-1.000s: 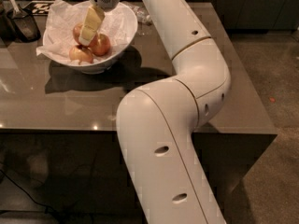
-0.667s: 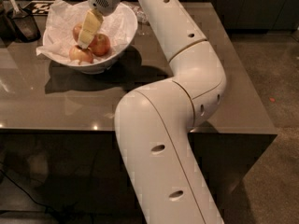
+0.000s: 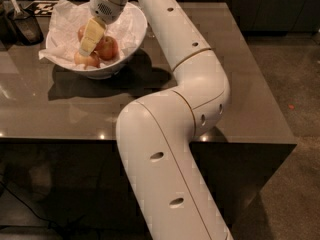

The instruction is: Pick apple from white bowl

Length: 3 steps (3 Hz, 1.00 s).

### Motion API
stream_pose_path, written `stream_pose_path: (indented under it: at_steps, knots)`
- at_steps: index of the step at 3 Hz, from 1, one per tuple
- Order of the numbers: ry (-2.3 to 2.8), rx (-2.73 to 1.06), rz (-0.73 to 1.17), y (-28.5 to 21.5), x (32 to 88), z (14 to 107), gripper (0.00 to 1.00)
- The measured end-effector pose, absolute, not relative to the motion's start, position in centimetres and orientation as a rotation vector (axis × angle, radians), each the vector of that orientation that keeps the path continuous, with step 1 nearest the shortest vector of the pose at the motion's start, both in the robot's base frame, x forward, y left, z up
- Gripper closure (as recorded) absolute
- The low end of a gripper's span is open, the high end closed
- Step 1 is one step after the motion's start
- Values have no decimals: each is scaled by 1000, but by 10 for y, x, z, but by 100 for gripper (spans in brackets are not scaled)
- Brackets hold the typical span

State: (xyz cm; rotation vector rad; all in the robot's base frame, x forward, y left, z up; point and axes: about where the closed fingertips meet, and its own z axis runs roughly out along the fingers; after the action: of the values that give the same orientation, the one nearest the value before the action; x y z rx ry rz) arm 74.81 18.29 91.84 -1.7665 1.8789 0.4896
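The white bowl [image 3: 131, 30] stands at the back left of the grey table and is lined with crumpled white paper. Three apples lie in it. A red-orange apple [image 3: 108, 48] sits at the right of the group. A paler apple [image 3: 88, 60] lies at the front. A third apple [image 3: 81, 32] is mostly hidden behind my fingers. My gripper [image 3: 89, 44] reaches down into the bowl from above, its cream fingers [image 3: 93, 34] among the apples, just left of the red-orange apple.
A dark container [image 3: 22, 26] with a utensil stands at the table's far left. A black-and-white patterned mat [image 3: 41, 6] lies behind the bowl. My white arm arcs over the middle of the grey table [image 3: 240, 74]. The table's front edge is close below.
The arm has shifted slightly to the left. The gripper stays down in the bowl among the apples.
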Motion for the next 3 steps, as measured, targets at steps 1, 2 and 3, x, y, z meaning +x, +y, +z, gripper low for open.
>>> stream_pose_path:
  at_steps: [1,2,3]
  knots:
    - [1879,-1766,490,183,748,918,0]
    - [1879,-1766,490,183,748,918,19]
    - [1879,-1766,490,183,748,918,43]
